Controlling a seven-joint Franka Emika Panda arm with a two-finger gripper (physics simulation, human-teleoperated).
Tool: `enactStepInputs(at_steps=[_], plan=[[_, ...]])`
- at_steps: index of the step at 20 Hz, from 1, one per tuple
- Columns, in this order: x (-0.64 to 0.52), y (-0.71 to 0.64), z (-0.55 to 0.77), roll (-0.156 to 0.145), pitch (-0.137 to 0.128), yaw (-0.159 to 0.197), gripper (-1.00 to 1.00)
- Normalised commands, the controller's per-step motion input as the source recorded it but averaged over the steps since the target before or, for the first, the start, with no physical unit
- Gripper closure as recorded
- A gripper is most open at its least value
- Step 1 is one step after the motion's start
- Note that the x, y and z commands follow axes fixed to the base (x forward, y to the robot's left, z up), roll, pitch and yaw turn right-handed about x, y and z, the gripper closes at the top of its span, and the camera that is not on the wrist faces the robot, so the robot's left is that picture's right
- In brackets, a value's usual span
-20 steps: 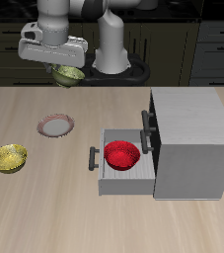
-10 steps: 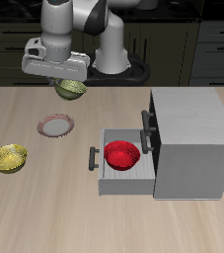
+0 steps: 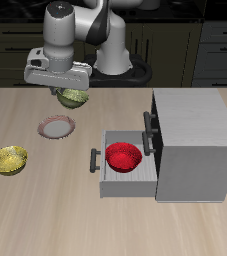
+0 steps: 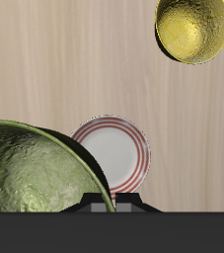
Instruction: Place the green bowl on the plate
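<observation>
No readable text, labels or numbers anywhere (both views checked).

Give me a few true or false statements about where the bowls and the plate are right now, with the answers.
1. The green bowl is held up by the gripper. True.
2. The green bowl already sits on the plate. False: it hangs in the air, farther back than the plate.
3. The red bowl lies in the open drawer. True.
4. The yellow bowl is stacked on the plate. False: it stands apart on the table, nearer the front edge.
</observation>
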Motion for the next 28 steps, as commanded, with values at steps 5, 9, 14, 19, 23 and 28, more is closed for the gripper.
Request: enactStepInputs(at_steps=[5, 9, 14, 19, 23, 28], plan=[[0.14, 0.02, -0.23, 0.021, 0.026, 0.022, 1.00], [0.13, 0.05, -0.24, 0.029, 0.015, 0.020, 1.00], [0.05, 0.03, -0.10, 0.012, 0.010, -0.009, 1.00], [-0.04, -0.07, -0.03, -0.012, 0.001, -0.010, 1.00], [-0.10, -0.21, -0.11, -0.035, 0.011, 0.005, 1.00], [-0.01, -0.07, -0.05, -0.012, -0.012, -0.012, 1.00]])
